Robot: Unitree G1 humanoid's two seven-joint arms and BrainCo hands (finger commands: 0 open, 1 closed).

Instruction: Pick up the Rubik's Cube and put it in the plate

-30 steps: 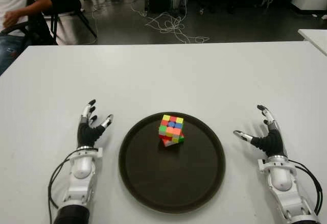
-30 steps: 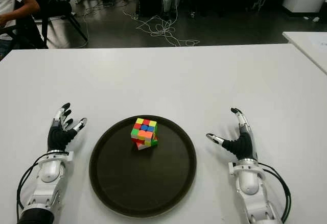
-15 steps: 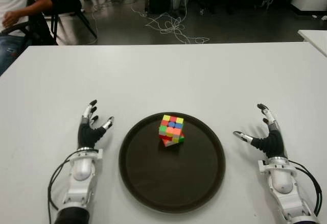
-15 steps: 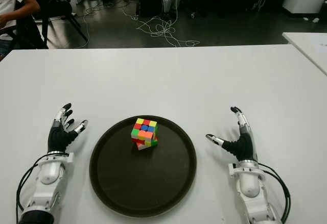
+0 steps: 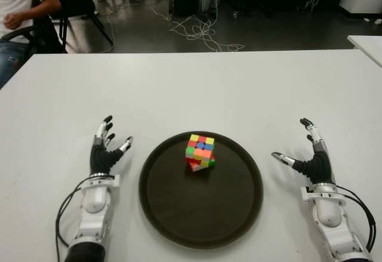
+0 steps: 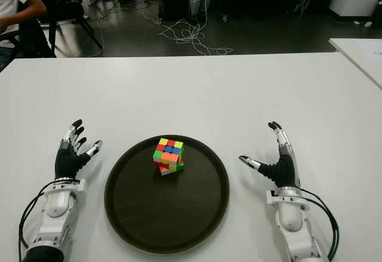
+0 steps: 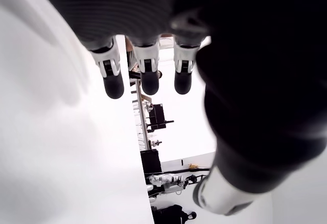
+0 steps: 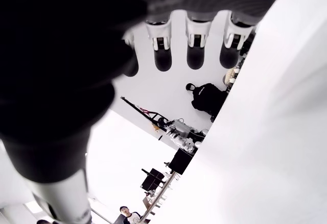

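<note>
Both hands empty. Rubik's Cube [image 5: 200,151] sits inside the plate [image 5: 179,214], in the far half near centre, tipped a bit on one edge rather than flat, so it probably settled loosely. Judging by that, the place step looks done. Left hand [image 5: 106,150] is over the tabletop [image 5: 197,89] just left of the plate, fingers [image 7: 113,78] spread and extended, gripping nothing. Right hand [image 5: 308,156] mirrors it on the plate's right, thumb splayed toward the rim, also holding nothing. Hands flank the plate with clear gaps, reads as a neutral standoff pose. Person seated [image 5: 21,11] far left, beyond the tabletop.
</note>
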